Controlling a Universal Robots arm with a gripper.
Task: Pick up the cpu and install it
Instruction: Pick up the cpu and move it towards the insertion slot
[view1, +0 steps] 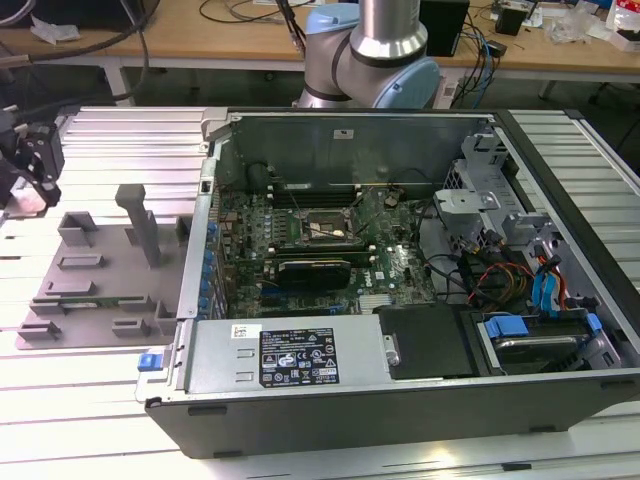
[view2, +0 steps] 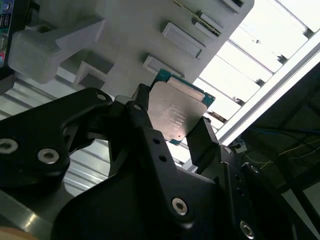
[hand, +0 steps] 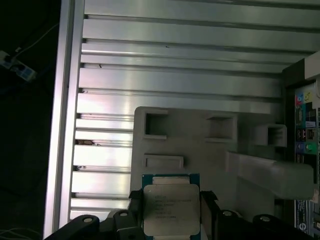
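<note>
The cpu (view2: 177, 114) is a flat square chip with a silvery metal top and a thin green-edged rim. My gripper (view2: 172, 122) is shut on it, a black finger (view2: 141, 107) pressing on each of two opposite edges. In the first wrist view the cpu (hand: 170, 206) sits between the fingers of the gripper (hand: 171, 215), held above the grey slotted fixture plate (hand: 200, 145). In the exterior view the gripper (view1: 30, 165) hangs at the far left, over the aluminium table beside the grey fixture plate (view1: 100, 275). The black socket frame (view1: 325, 228) lies on the motherboard inside the open computer case.
The open computer case (view1: 400, 390) fills the middle and the exterior view's right, with cables, drive bays and a black fan shroud (view1: 430, 340) inside. A tall grey post (view1: 140, 215) stands on the fixture plate. The arm's base (view1: 375, 50) rises behind the case.
</note>
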